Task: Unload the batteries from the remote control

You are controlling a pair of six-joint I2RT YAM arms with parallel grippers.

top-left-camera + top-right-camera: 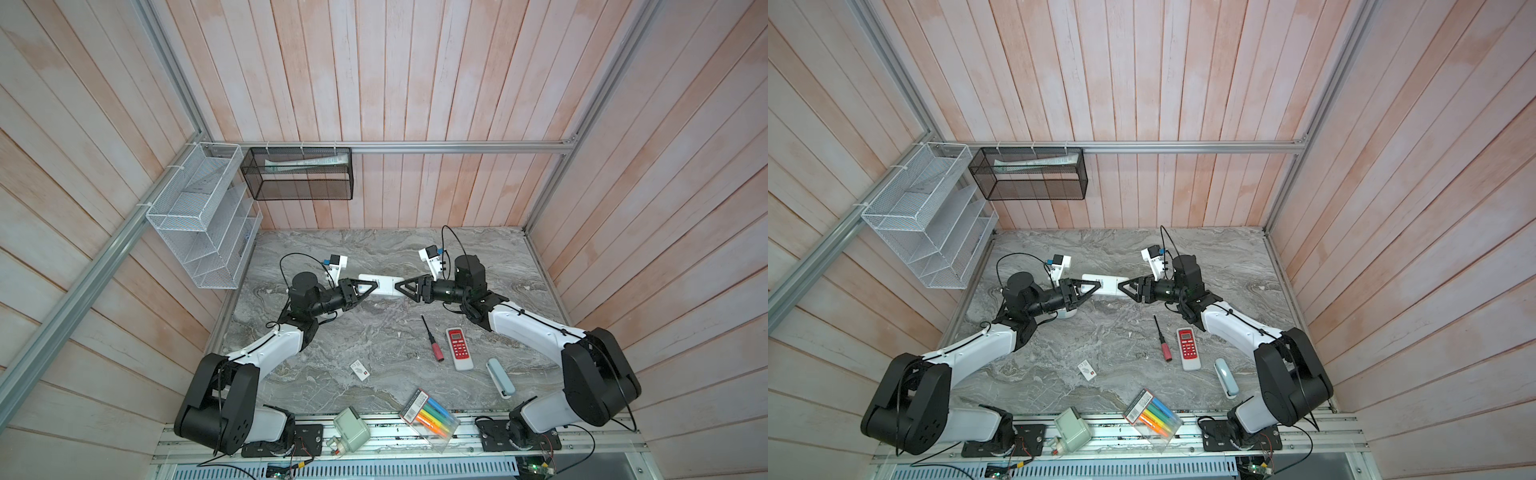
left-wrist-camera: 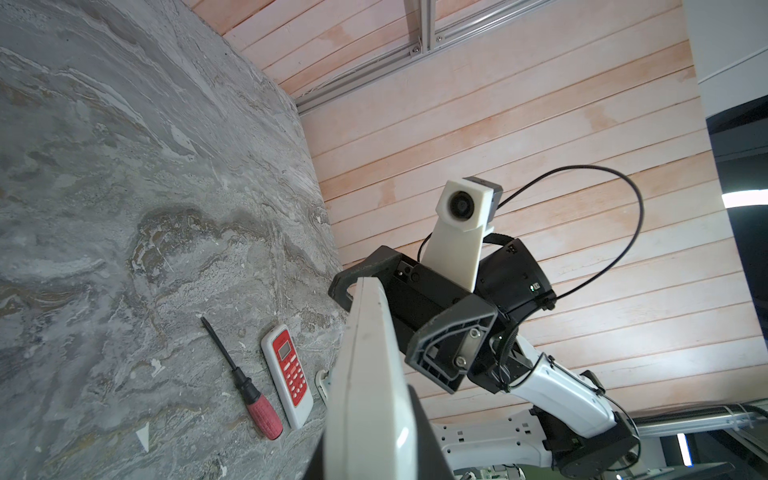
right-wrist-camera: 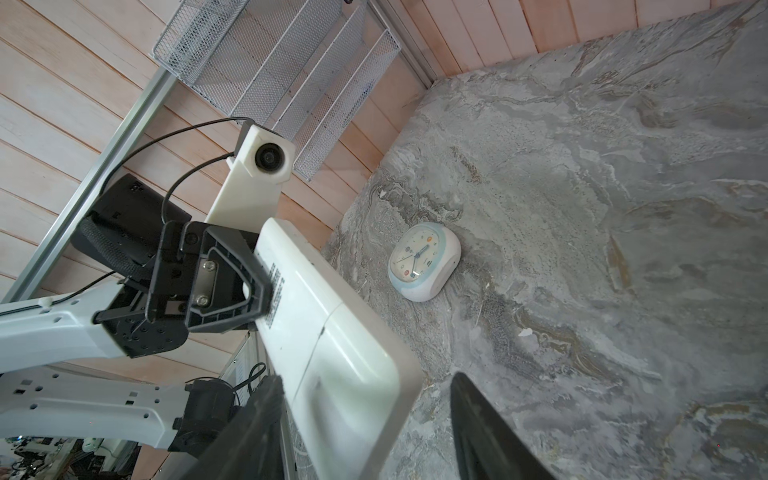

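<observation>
A white remote control (image 1: 384, 286) (image 1: 1108, 285) hangs level above the marble table (image 1: 374, 257), between both grippers. My left gripper (image 1: 371, 286) (image 2: 370, 451) is shut on one end of the remote control (image 2: 370, 395). My right gripper (image 1: 398, 286) (image 3: 365, 436) stands open around the other end. In the right wrist view one finger lies against the side of the remote control (image 3: 332, 332) and the other stands apart from it. The back of the remote shows a label and a seam. The batteries are hidden.
On the table lie a red-handled screwdriver (image 1: 432, 338), a red-faced remote (image 1: 459, 348), a light-blue case (image 1: 500, 377), a small card (image 1: 359, 370) and a marker pack (image 1: 430, 415). A small clock (image 3: 424, 262) sits under the left arm. Wire racks (image 1: 199, 216) hang at the back left.
</observation>
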